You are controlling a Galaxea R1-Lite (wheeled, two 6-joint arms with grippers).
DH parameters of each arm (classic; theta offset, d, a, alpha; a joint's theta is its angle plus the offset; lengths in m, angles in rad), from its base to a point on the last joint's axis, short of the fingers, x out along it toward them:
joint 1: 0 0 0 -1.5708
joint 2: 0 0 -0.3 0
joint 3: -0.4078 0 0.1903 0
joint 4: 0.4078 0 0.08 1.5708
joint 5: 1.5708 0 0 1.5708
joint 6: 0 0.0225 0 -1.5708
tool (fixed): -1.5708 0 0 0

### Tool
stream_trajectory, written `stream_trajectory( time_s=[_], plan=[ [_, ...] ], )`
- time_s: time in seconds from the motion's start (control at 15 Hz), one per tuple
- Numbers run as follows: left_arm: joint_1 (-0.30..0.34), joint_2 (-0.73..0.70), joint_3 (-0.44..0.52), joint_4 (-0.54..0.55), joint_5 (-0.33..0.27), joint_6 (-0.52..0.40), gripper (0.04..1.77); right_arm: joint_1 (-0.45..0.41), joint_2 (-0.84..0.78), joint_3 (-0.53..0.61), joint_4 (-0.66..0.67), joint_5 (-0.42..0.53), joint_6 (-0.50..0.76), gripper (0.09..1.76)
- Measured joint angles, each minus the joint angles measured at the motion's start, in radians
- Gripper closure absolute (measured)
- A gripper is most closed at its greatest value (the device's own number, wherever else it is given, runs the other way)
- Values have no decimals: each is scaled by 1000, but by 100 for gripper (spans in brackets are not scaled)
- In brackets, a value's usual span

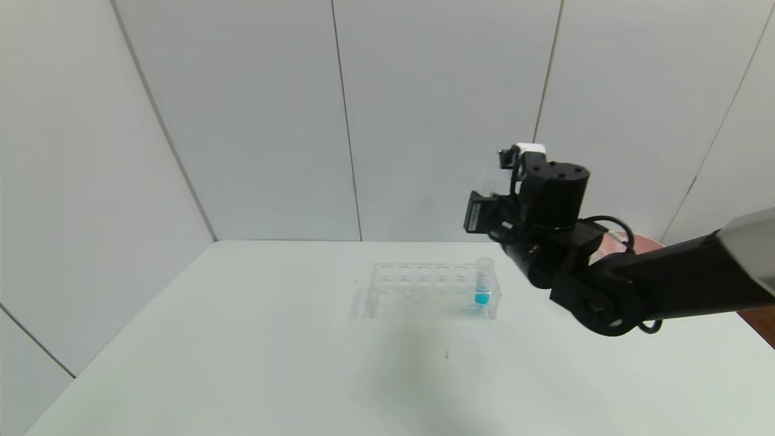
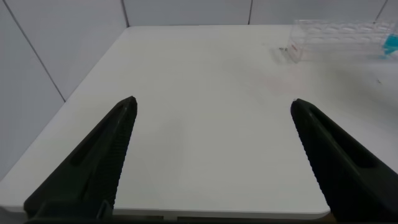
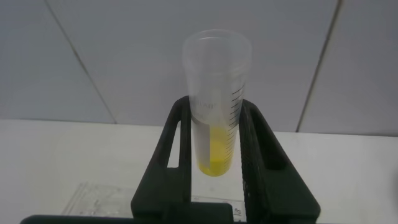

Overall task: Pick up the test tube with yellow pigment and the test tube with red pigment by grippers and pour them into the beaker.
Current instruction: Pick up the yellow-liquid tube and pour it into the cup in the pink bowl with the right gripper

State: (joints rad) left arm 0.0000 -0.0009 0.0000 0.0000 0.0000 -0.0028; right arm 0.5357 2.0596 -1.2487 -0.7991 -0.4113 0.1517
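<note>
right gripper (image 3: pixel 214 168): closed on the test tube with yellow pigment (image 3: pixel 216 106). Fingers (image 3: pixel 177 155) clamp it on both sides around mid-height, tube upright, mouth up, yellow pooled at the rounded bottom.
right arm position: raised above the table (image 1: pixel 254 339), to the right of the rack (image 1: pixel 433 290) and apart from it, wrist up near the back wall.
left gripper (image 2: pixel 211 162): spread wide, holding nothing, hovering well above table height, just short of the table's near edge. Idle.
rack: clear, only a blue tube (image 1: pixel 483 281) standing in its right end.
red tube: not visible in any view.
beaker: can't find it. Something pinkish (image 1: pixel 617 242) sits behind my right arm, mostly hidden; can't say what it is.
step in hand (my read): carry yellow to the beaker and pour.
how to do it well: keep the tube vertical during the carry, hold the clamp steady, bring the mouth over the beaker rim before tilting, then roll the wrist slowly.
risk: smooth tube sliding through the fingers when tipped.
</note>
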Motion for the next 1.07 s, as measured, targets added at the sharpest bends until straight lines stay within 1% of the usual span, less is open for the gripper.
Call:
stream_trajectory(
  time_s=[0.2, 0.33, 0.47, 0.6, 0.73, 0.93, 1.07],
  plan=[
    [0, 0, 0, 0, 0, 0, 5, -120, -74, 23, 5, 40, -4, 133],
    [0, 0, 0, 0, 0, 0, 5, -201, -111, 60, -3, 71, -6, 133],
    [0, 0, 0, 0, 0, 0, 5, -294, -149, 125, -7, 153, -19, 133],
    [0, 0, 0, 0, 0, 0, 5, -401, -186, 188, -9, 269, -51, 133],
    [0, 0, 0, 0, 0, 0, 5, -510, -211, 222, -10, 388, -110, 133],
    [0, 0, 0, 0, 0, 0, 5, -669, -230, 238, -10, 589, -261, 133],
    [0, 0, 0, 0, 0, 0, 5, -745, -227, 236, -10, 719, -354, 133]
  ],
)
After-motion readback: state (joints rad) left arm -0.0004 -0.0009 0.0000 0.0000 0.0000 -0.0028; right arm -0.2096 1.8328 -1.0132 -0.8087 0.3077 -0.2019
